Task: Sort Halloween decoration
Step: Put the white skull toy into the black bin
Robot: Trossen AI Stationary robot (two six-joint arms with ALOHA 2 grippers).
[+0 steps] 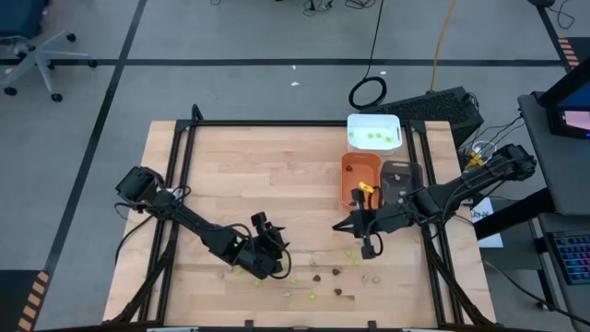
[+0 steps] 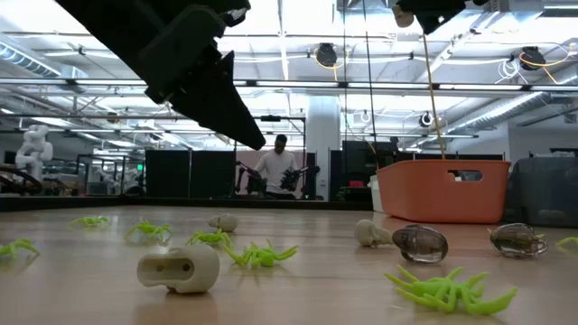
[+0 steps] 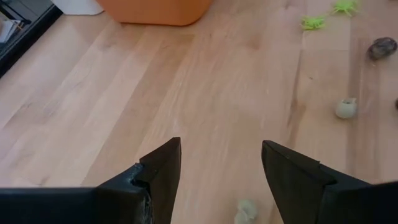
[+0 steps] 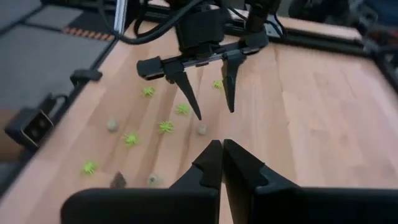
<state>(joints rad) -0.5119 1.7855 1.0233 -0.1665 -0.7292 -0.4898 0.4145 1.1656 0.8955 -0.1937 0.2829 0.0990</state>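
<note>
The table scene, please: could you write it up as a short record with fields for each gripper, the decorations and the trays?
left gripper: open, empty, poised over a pale beige piece near the table's front
right gripper: shut, empty, above the table beside the trays
decorations: lime-green spiders, dark brown pieces and pale beige pieces loose on the wooden table
orange tray: holds a dark brown piece
white tray: holds green pieces
grey tray: contents unclear

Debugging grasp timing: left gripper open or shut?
Open: left gripper fingers stand apart, bare wood between them, a pale piece just below.
</note>
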